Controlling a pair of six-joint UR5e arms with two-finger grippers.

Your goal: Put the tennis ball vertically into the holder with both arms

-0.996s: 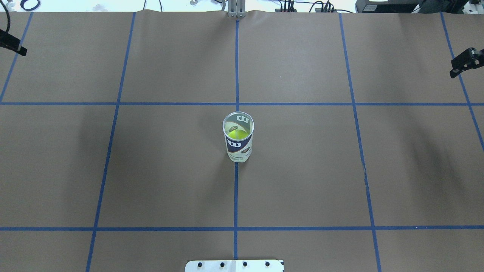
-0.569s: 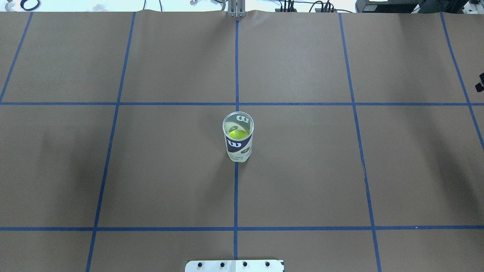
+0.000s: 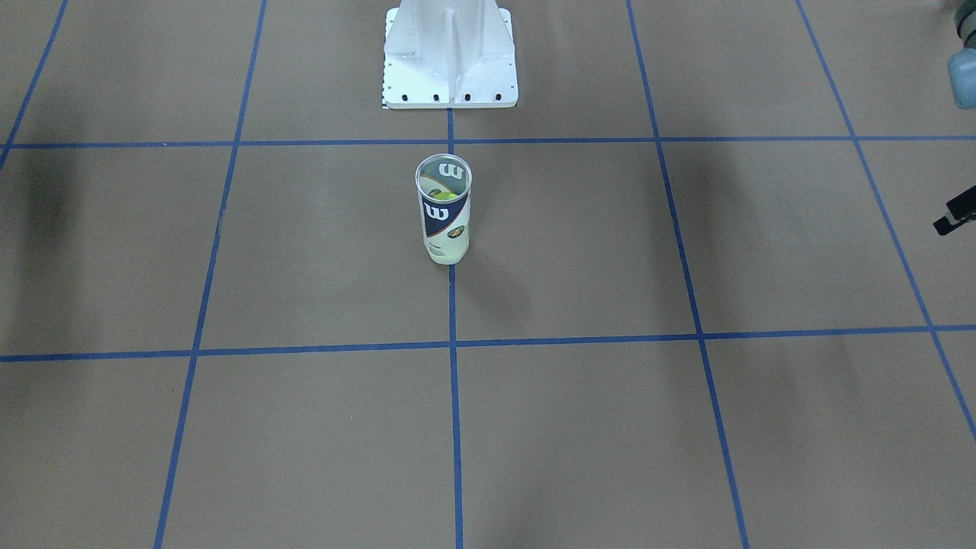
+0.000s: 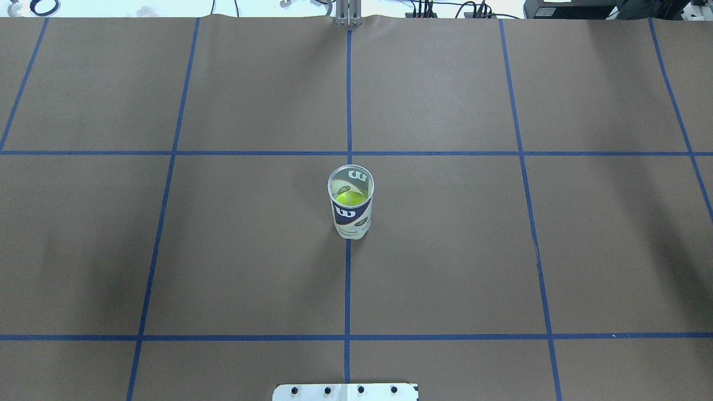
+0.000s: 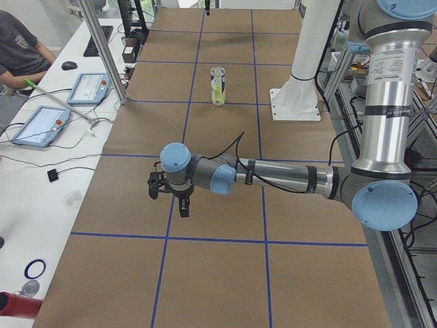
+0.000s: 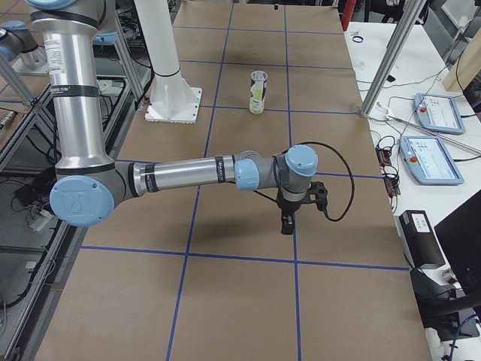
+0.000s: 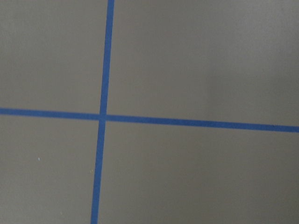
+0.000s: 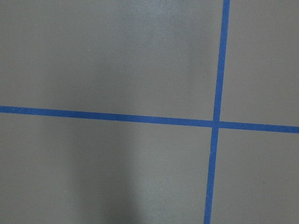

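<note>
Directly below the left end effector [image 5: 182,207] and the right end effector [image 6: 286,223] lies only bare table [image 4: 445,250] crossed by blue tape [image 7: 105,70]. Whether either is released or clenched I cannot tell. Well apart from both, between them, the holder [image 4: 352,214] stands upright with the tennis ball [image 4: 348,197] low inside it. The insertion looks complete. Any next move calls only for staying clear of the can.

Holder [image 4: 351,209] upright mid-table, mouth open upward; white pedestal base [image 3: 450,53] near, on robot side; flat table [image 4: 445,250] all round.
</note>
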